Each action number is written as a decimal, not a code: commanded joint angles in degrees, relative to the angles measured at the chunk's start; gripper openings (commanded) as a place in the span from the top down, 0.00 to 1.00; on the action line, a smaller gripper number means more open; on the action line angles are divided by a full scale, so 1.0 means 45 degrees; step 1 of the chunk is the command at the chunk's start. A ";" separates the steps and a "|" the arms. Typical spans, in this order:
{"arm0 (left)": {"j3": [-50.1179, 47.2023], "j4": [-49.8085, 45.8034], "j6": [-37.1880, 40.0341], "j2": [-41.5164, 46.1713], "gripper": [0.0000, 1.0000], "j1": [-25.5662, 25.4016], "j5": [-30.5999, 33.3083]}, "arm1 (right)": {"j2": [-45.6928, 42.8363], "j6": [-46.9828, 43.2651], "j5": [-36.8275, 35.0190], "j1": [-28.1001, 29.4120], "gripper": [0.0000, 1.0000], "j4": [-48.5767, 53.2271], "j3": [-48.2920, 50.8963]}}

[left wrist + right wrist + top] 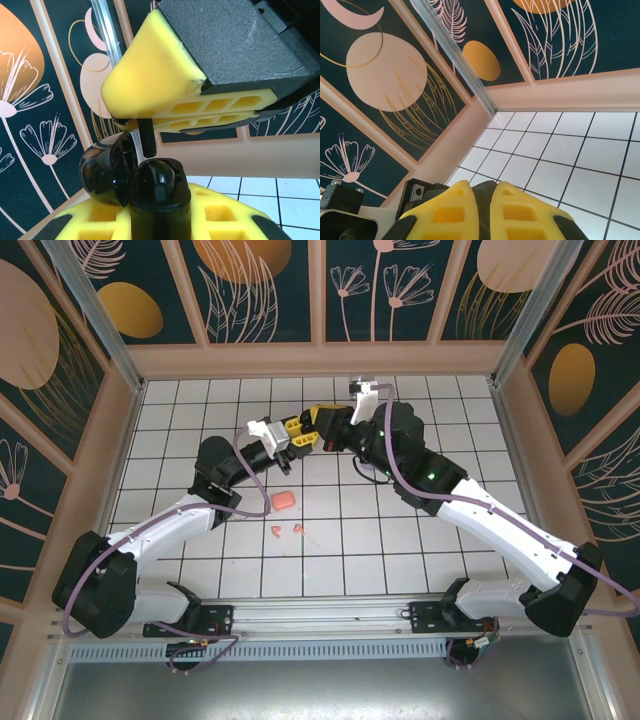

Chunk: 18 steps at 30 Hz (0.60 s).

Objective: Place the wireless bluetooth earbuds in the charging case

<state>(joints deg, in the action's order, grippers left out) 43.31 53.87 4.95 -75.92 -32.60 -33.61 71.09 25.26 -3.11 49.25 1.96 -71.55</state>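
My left gripper (160,216) is shut on an upright black charging case (160,182) whose lid (102,170) hangs open to the left. Just above the case's opening, the stem of a black earbud (146,137) points down, pinched between the yellow fingers of my right gripper (125,117). In the right wrist view the right gripper (487,192) is nearly closed, with a dark sliver between its pads. From above, the left gripper (303,438) and the right gripper (322,436) meet tip to tip over the back middle of the table.
A salmon-orange case (283,501) lies on the white tiled floor (450,440) nearer the arms. Two salmon-orange earbuds (273,531) (298,530) lie loose in front of it. Patterned walls (265,290) close in the back and sides.
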 commanded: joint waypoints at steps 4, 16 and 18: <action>0.0559 0.0881 -0.0114 0.0071 1.00 -0.0099 -0.0001 | -0.0025 0.0364 0.0300 -0.0076 0.93 0.0151 0.0522; 0.0751 0.0704 -0.0368 -0.0012 1.00 -0.0096 0.0121 | -0.0554 0.0227 0.0244 0.0108 0.94 -0.0432 0.1327; 0.0750 0.0701 -0.0377 -0.0005 1.00 -0.0098 0.0125 | -0.0546 0.0227 0.0261 0.0109 0.94 -0.0436 0.1346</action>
<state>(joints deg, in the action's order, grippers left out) 43.79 52.36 4.23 -76.27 -32.64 -33.15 68.90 26.00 -2.94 49.23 -1.69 -67.20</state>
